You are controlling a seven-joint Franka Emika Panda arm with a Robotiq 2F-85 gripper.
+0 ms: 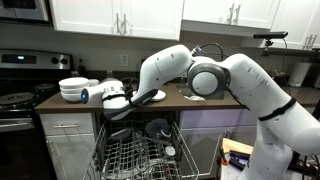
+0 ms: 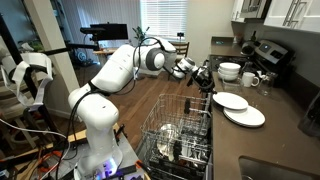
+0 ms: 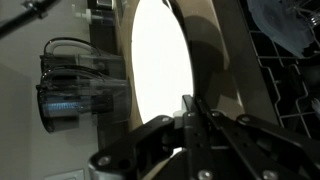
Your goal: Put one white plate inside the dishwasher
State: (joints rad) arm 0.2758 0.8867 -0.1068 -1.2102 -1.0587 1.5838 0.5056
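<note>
Bout halfway i'd say: gripper (image 3: 193,112) jaws are clamped on the plate (image 3: 160,70) rim, holding it over the worktop (image 2: 290,122), not yet over the open dishwasher (image 1: 140,155), so moving it across, lowering it in and letting go is what's left.

Exterior views share dishwasher (image 1: 140,158) (image 2: 182,140); wrist close-up.
</note>
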